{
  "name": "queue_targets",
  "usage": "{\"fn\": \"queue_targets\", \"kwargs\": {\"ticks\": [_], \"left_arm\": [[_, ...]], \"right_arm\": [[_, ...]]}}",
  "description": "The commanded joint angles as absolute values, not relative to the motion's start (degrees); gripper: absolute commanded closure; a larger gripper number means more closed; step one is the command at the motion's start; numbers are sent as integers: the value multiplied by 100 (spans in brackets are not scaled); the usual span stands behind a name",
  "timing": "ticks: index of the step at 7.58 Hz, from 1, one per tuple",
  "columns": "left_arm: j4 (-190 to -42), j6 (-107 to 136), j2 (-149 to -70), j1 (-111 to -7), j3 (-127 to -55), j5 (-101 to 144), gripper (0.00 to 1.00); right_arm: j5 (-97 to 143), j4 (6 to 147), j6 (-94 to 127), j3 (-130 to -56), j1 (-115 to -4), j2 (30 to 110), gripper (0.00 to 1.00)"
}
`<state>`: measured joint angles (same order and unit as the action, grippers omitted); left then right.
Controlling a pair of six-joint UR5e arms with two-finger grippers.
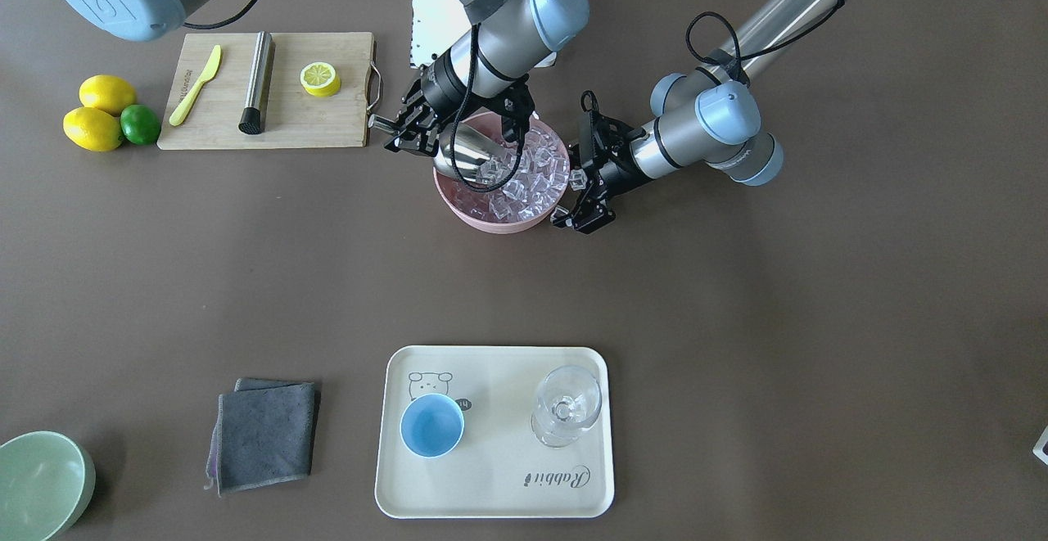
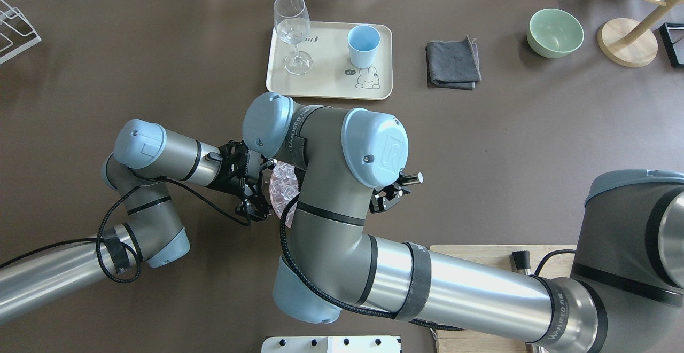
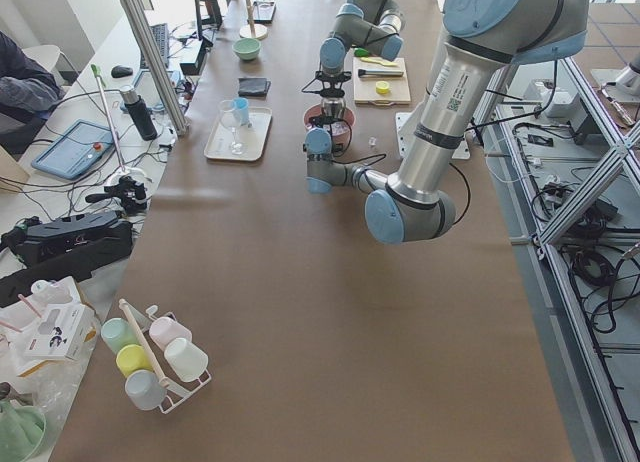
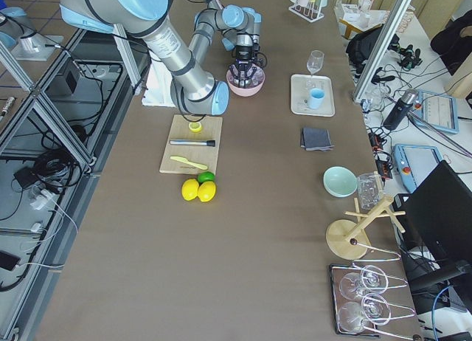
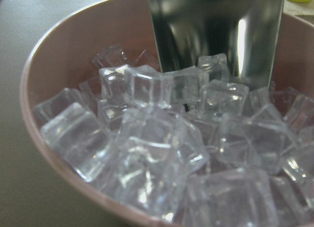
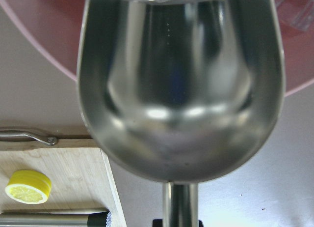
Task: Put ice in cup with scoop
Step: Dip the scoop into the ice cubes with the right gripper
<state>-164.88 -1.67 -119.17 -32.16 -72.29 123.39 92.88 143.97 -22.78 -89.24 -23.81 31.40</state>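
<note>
The scooping step is under way: the right gripper (image 1: 407, 128) is clamping tight on the handle of the scoop (image 1: 467, 156) and tipping it down into the pink bowl (image 1: 491, 220), with the lip pressing among the ice (image 1: 532, 173) heaped inside. The right wrist view is showing the trough almost bare, with cubes only at its lip, so the load is probably not yet gathered. The next move is calling for a push deeper under the cubes, then a roll of the wrist to level the trough before lifting, so that nothing is spilling on the way. The cup (image 1: 431, 426) is standing on a cream tray (image 1: 491, 492) well apart from the pink bowl, on the side away from the robot, with no ice showing in it. The right forearm is reaching over the pink bowl from the robot's side, its wrist bent down. The left gripper (image 1: 575, 182) is sitting just beside the pink bowl's rim, opposite the scoop handle, jaws spread and gripping nothing; whether it is touching the rim I cannot tell.
</note>
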Motion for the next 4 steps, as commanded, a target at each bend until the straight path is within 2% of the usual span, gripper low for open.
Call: {"fn": "queue_targets", "kwargs": {"ticks": [1,4], "left_arm": [[-16357,-167,-11927,-3217,-7286,12340,2],[-16339,-167,-11927,-3217,-7286,12340,2]], "right_arm": [[9412,14222,-2066,-9421,-2382,3497,100],[9562,13923,-1584,-9868,-2382,3848,100]]}}
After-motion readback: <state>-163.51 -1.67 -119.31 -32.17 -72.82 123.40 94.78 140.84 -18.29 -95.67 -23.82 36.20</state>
